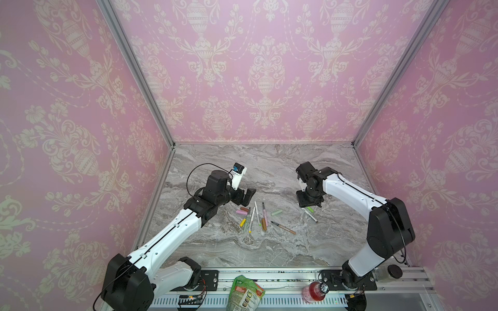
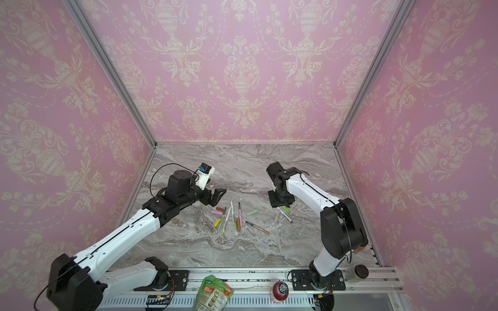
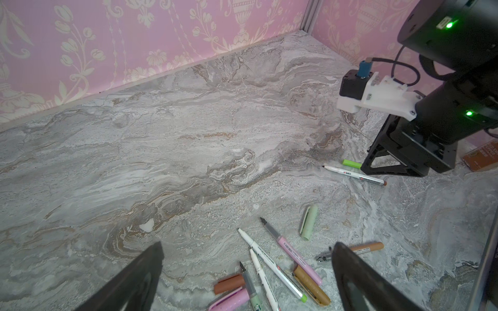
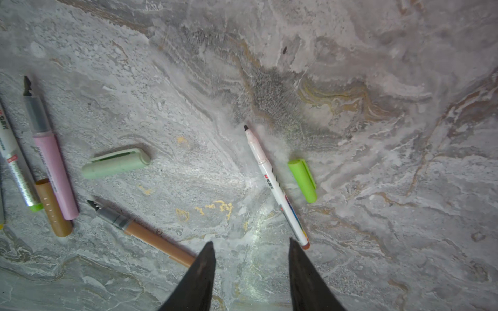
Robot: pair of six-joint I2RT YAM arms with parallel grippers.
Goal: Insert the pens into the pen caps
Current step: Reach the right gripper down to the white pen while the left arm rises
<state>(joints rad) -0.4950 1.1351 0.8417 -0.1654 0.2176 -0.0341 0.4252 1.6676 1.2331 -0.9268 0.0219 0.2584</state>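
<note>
Several pens and pen caps lie loose on the marble table [image 1: 269,253]. A white pen [image 4: 275,183] lies beside a lime cap [image 4: 303,180], apart from the others. My right gripper [image 4: 251,241] points down over this pen's rear end, jaws apart, nothing between them. Left of them lie a pale green cap [image 4: 116,163], a tan pen [image 4: 153,237], a pink pen [image 4: 54,167] and a tan cap [image 4: 54,208]. My left gripper [image 3: 248,243] hangs open above the cluster's far left edge, over white pens [image 3: 272,265], a brown cap [image 3: 229,284] and a pink cap [image 3: 229,300]. A yellow cap [image 1: 242,222] lies at the cluster's near left.
Pink patterned walls close in the table at the back and both sides. On the front rail stand a green snack bag [image 1: 244,293], a red bottle [image 1: 312,292] and a black-lidded jar [image 1: 388,272].
</note>
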